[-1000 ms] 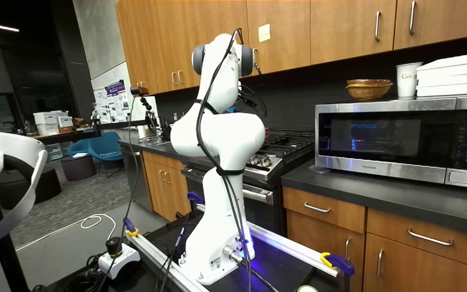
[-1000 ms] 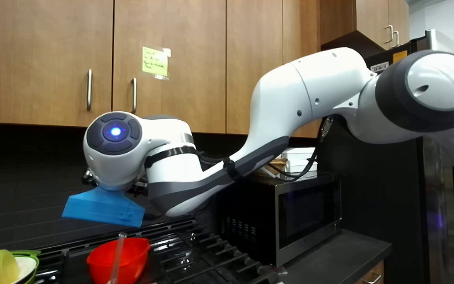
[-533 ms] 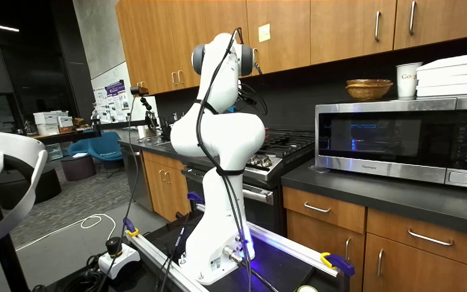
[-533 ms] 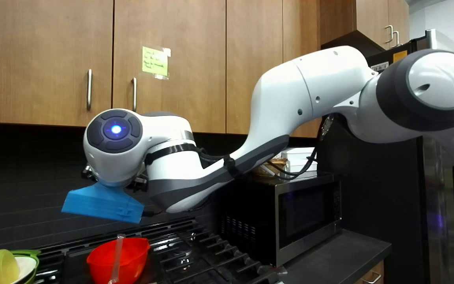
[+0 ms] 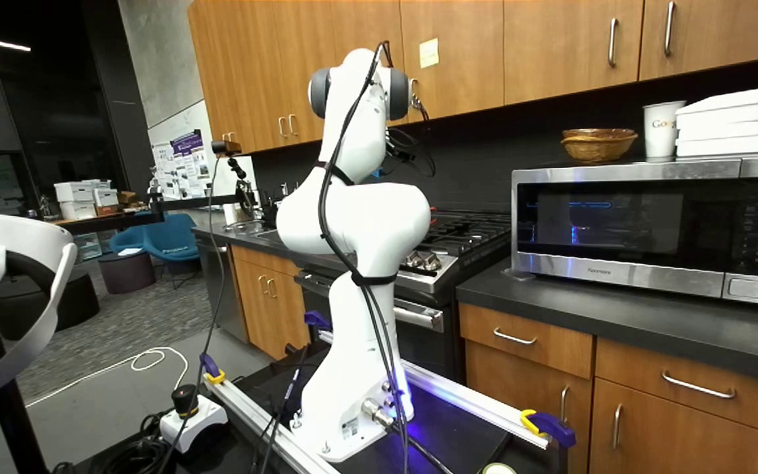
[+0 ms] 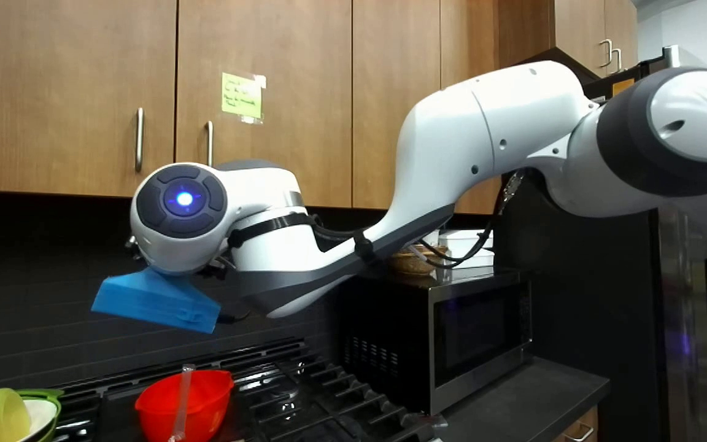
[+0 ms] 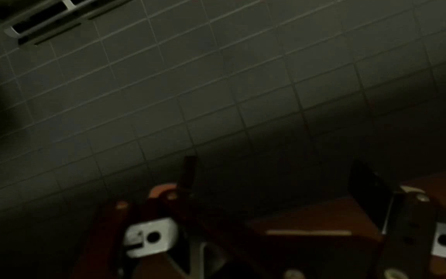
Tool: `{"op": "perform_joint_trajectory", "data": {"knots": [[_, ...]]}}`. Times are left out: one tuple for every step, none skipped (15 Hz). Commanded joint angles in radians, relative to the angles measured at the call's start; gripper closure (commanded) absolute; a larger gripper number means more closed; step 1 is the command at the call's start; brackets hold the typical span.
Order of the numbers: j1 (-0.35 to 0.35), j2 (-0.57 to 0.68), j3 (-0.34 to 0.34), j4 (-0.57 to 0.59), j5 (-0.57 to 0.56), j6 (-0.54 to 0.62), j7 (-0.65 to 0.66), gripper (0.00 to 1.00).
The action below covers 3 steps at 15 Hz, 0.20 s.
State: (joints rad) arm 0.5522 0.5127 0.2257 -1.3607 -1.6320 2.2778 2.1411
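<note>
Above the bench (image 6: 280, 383), the tool (image 7: 274, 176) is hovering, fingers spread, pinching nothing | a red bowl (image 6: 208, 402) is sitting untouched on the bench | any grasp is apparently remaining undone

- In an exterior view: from behind the base (image 5: 343, 408), mid-distance, facing stove (image 5: 478, 227), microwave (image 5: 616, 224) at picture right.
- In an exterior view: nearer, side-on to arm (image 6: 452, 141), facing upper cabinets (image 6: 304, 123).
- Wrist view: tilted, up close, looks out past the gripper (image 7: 277, 180) at tiled wall (image 7: 207, 77).
- In both exterior views: arm, stove, microwave, upper cabinets shared.
</note>
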Motion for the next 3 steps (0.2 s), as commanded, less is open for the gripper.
{"op": "perform_joint_trajectory", "data": {"knots": [[0.005,-0.064,-0.008,-0.059,-0.068,0.013,0.06,0.0],[0.005,-0.017,0.0,-0.005,-0.035,0.0,0.023,0.0],[0.006,-0.024,0.001,-0.01,-0.037,0.001,0.024,0.0]]}}
